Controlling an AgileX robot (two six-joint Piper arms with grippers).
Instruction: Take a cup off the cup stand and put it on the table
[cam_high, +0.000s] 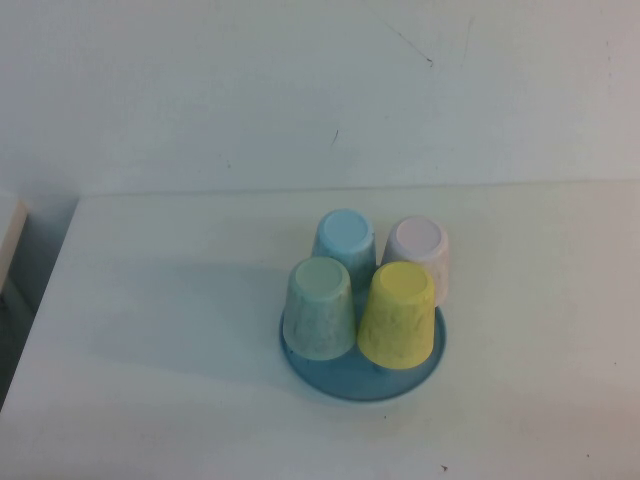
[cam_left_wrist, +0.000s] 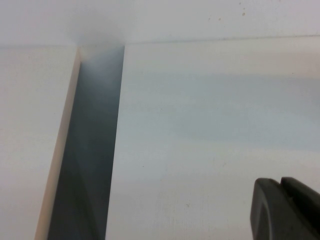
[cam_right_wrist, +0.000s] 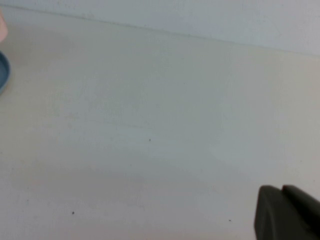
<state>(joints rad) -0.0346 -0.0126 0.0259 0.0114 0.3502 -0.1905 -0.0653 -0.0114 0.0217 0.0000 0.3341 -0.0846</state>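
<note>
The pale-yellow cup sits upside down on the blue cup stand, at its front right, on the white table. The pegs are hidden under the cups. Neither arm shows in the high view. My left gripper hovers over bare table near its left edge, fingers closed together and empty. My right gripper hovers over bare table to the right of the stand, also shut and empty. A sliver of the stand's rim shows at the edge of the right wrist view.
Three more cups stand upside down on the stand: pale green front left, light blue back left, pink back right. A dark gap separates the table's left edge from another white surface. A white wall rises behind the table.
</note>
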